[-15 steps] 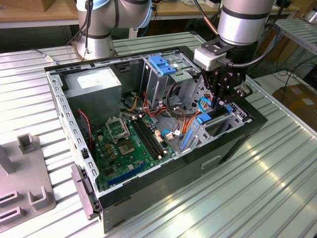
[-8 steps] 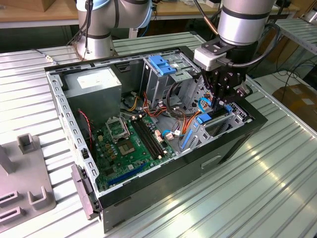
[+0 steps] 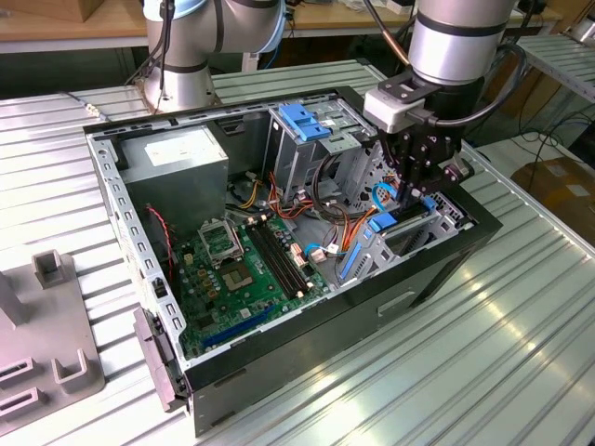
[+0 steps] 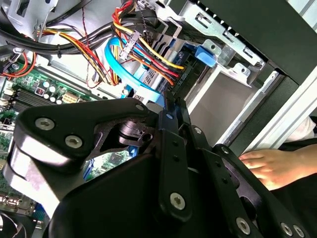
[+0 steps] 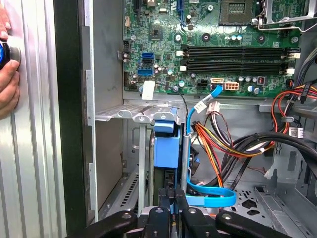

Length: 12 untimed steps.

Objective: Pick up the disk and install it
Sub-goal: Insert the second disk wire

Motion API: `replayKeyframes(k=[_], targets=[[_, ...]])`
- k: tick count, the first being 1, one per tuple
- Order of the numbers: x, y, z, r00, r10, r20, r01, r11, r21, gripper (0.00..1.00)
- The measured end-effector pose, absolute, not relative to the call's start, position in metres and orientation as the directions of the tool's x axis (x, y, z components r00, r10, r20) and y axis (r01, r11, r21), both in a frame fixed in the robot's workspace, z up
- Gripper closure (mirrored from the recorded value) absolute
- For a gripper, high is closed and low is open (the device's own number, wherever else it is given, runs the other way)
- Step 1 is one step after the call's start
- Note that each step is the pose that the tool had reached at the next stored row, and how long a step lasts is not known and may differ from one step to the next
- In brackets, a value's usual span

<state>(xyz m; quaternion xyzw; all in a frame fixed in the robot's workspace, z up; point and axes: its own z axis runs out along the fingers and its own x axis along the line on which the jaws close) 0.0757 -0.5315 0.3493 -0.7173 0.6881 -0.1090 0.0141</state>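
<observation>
The gripper [image 5: 168,210], fingers pressed together on the disk [image 5: 166,146], pushes on its top edge in the bay at the computer case's [image 3: 446,265] front corner.

Disk [image 5: 166,148] — blue-framed, standing on edge — seated in the case's drive bay [image 5: 130,115] beside the cables.

Arm [image 3: 462,37]: thick silver-grey tube sections, black band round the wrist, light blue caps on the base joints at 11 o'clock in the exterior view. Black cables run down the wrist. White-grey box clamped under it. Gripper [image 3: 420,186]: matte black linkage plates, silver round-head screws, two slim black fingers [image 5: 166,210]. Bare hand [image 4: 277,166] in both wrist views, no sleeve seen
</observation>
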Motion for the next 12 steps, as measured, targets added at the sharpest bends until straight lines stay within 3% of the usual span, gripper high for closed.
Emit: replayKeyframes(k=[12], targets=[[0.0747, -0.5315, 0.3493, 0.026, -0.991, 0.134, -0.98, -0.052, -0.194, 0.84]])
